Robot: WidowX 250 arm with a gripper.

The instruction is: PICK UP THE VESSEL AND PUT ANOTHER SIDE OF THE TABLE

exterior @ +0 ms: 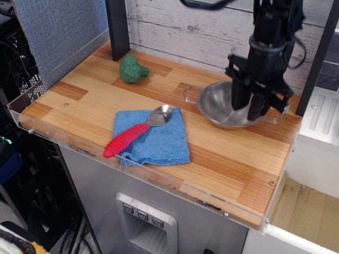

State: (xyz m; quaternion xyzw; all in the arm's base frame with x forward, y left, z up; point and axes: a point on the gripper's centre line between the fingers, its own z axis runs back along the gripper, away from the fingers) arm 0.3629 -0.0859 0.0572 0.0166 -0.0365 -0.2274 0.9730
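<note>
The vessel [217, 106], a shiny steel bowl with wire loop handles, rests flat on the wooden table [222, 159] at the back right. One handle points left toward the blue cloth. My gripper [246, 107] hangs over the bowl's right half, its two fingers spread apart and pointing down into the bowl. It no longer clamps the rim. The bowl's far right rim is partly hidden behind the fingers.
A red-handled metal spoon [135, 133] lies on a blue cloth [156, 138] at the table's front middle. A green broccoli toy [132, 69] sits at the back left. A dark post [117, 26] stands at the back. A clear acrylic rim [159, 177] edges the table.
</note>
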